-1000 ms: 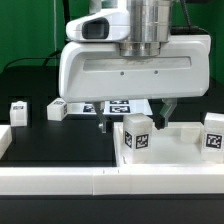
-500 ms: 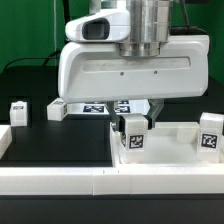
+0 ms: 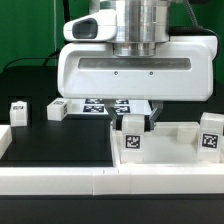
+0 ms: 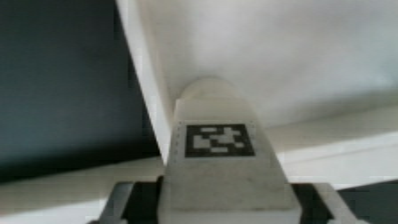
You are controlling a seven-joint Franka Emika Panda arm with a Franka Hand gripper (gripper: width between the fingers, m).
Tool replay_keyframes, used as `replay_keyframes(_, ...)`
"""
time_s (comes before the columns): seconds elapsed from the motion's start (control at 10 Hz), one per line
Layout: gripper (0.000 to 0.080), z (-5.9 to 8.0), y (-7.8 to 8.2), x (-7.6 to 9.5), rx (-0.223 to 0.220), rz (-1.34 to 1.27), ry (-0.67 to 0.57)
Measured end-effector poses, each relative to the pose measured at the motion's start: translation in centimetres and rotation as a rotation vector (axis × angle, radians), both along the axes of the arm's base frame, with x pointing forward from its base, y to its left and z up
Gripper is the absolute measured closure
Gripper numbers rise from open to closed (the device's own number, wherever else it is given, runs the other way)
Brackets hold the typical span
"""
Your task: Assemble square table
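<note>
Four legs, counted in the exterior view. The far-left leg (image 3: 18,111) and the second leg (image 3: 57,110) lie on the black counter (image 3: 60,148) at middle left. The right leg (image 3: 210,136) is at the right edge.

The held leg (image 3: 134,137) (image 4: 221,135) is pinched upright in the hand (image 3: 134,124) (image 4: 221,205).

One tabletop (image 3: 165,155) (image 4: 294,60) lies at lower right.

The arm (image 3: 135,65) fills the frame's centre and points straight down, holding the leg at the tabletop's left part.
</note>
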State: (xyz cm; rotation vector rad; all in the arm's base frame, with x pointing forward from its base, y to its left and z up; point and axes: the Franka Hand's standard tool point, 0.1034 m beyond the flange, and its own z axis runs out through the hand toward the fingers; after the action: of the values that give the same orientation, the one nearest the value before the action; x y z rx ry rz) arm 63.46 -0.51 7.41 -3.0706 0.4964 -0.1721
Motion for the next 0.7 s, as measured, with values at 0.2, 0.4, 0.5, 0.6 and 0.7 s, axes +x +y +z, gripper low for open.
replay_keyframes(0.2,0.0514,0.01,0.23,-0.03,0.042,-0.260,0.002)
replay_keyframes(0.4,0.0514,0.00,0.36,-0.15,0.078,-0.524,0.019)
replay_keyframes(0.5,0.0514,-0.03,0.45,-0.09,0.093,-0.669,0.030)
replay_keyframes(0.6,0.0514,-0.03,0.48,-0.05,0.103,-0.782,0.040)
replay_keyframes(0.7,0.0514,-0.04,0.45,-0.06,0.103,-0.787,0.040)
